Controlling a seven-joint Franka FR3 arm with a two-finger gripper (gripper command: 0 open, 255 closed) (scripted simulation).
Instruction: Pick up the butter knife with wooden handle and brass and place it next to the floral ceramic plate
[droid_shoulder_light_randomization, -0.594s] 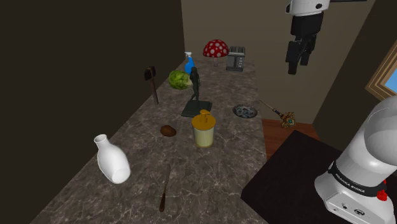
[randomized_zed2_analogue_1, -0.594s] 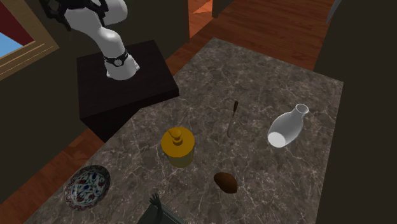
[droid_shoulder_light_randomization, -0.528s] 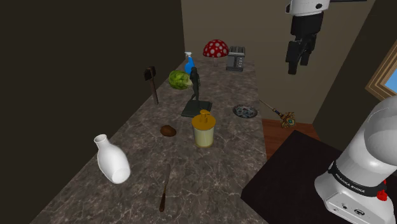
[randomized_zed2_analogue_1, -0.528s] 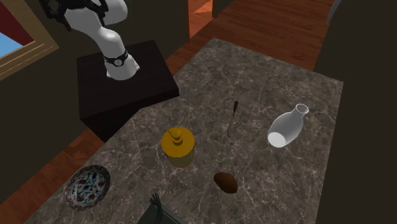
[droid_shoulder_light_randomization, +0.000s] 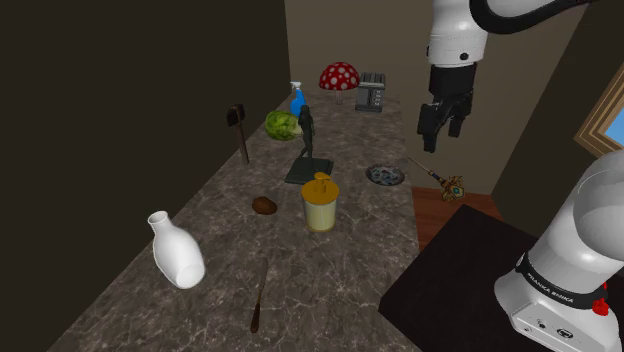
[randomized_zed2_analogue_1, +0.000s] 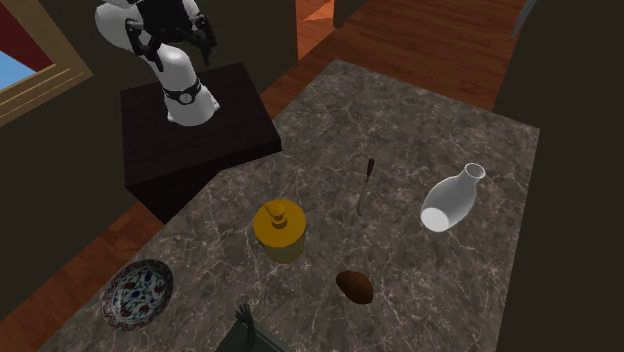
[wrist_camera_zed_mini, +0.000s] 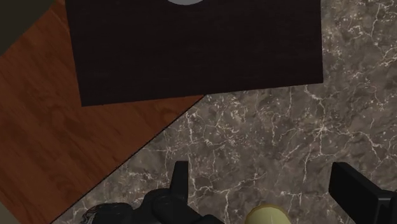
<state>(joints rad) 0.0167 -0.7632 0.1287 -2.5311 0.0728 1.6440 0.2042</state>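
Note:
The butter knife (droid_shoulder_light_randomization: 259, 298) is a thin dark piece with a brown handle, lying flat on the marble counter near its front end, between the white vase and the stand; it lies beside the vase (randomized_zed2_analogue_1: 364, 187). The floral plate (droid_shoulder_light_randomization: 385, 175) sits near the counter's edge by the wooden floor, far from the knife (randomized_zed2_analogue_1: 141, 293). My gripper (droid_shoulder_light_randomization: 440, 128) hangs high in the air above the counter's edge between the stand and the yellow jar, fingers apart and holding nothing. In the wrist view the open gripper (wrist_camera_zed_mini: 267, 191) looks down on marble and the stand.
A yellow lidded jar (droid_shoulder_light_randomization: 320, 202) and a small brown lump (droid_shoulder_light_randomization: 264, 205) sit mid-counter, with a white vase (droid_shoulder_light_randomization: 175, 252) near the knife. Farther back stand a dark figurine (droid_shoulder_light_randomization: 308, 150), a lettuce (droid_shoulder_light_randomization: 283, 125), a hammer (droid_shoulder_light_randomization: 240, 130), a toaster (droid_shoulder_light_randomization: 371, 92) and a red mushroom (droid_shoulder_light_randomization: 339, 76). The dark stand (randomized_zed2_analogue_1: 195, 135) borders the counter.
The arm has swung down and toward the shoulder view's left, bringing the gripper lower, over the counter's edge. Nothing on the counter has moved.

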